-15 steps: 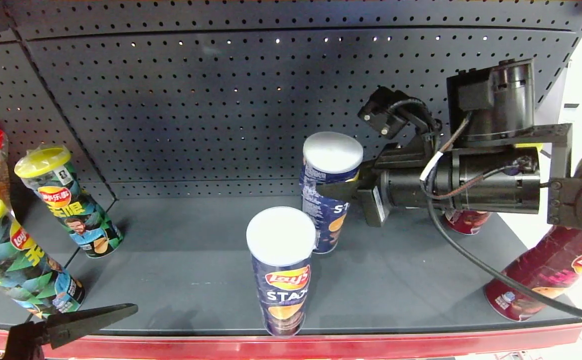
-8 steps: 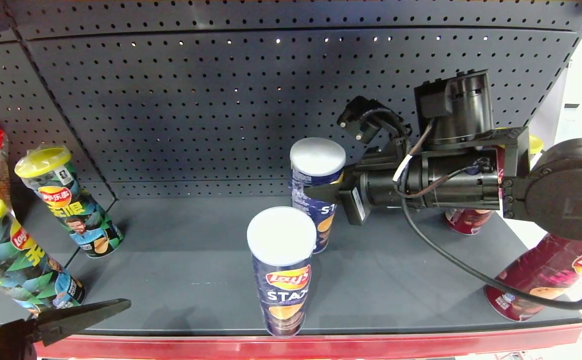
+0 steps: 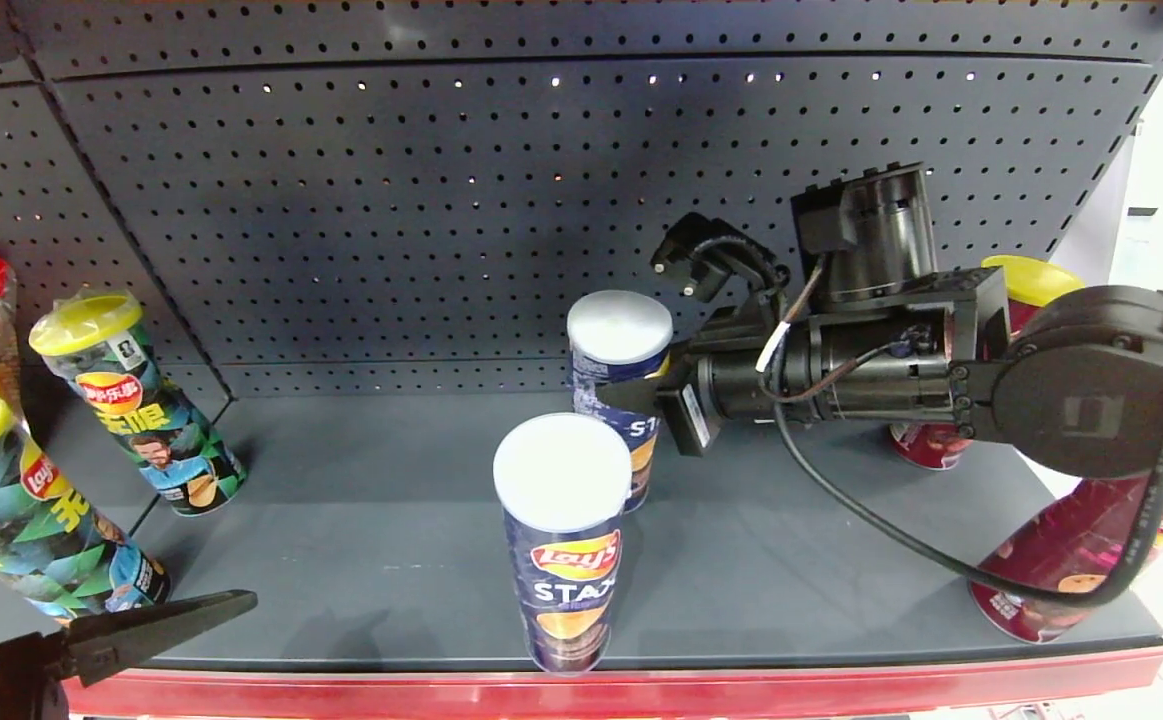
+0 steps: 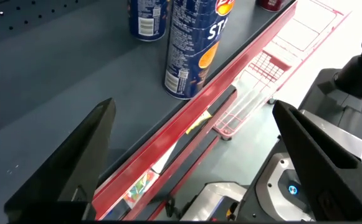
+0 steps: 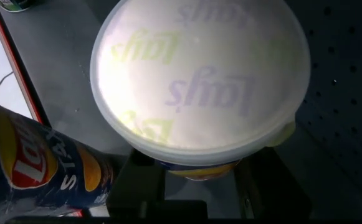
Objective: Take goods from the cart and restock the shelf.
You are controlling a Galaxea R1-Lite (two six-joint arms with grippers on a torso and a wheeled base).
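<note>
Standing left on the shelf [image 3: 341,520], two green crisp tubes [image 3: 136,400]; the left gripper [image 4: 194,109] hangs off the front lip, jaws spread wide, nothing between them, the red wire cart [image 4: 265,65] below. What's centre? (Desk)

A blue crisp tube [image 3: 563,540] upright at the very front edge; just behind it a second blue tube [image 3: 621,330], pinched at mid-body by the right gripper [image 3: 641,395], set side-on from the right. Red tubes [image 3: 1071,570] at far right. (Photographer)

What could go wrong? (Desk)

The held tube sits just behind the front one; a nudge forward would likely tip that one off the lip. Whether its base touches the shelf can't be told, so letting go early could topple it. The arm also lies near the red tubes; a careless withdrawal could clip them. (Photographer)

And the jaws? (Desk)

Right: closed on the tube's sides below the lid [image 5: 199,81], only as wide as the tube. Left: fully apart, empty. (Photographer)
</note>
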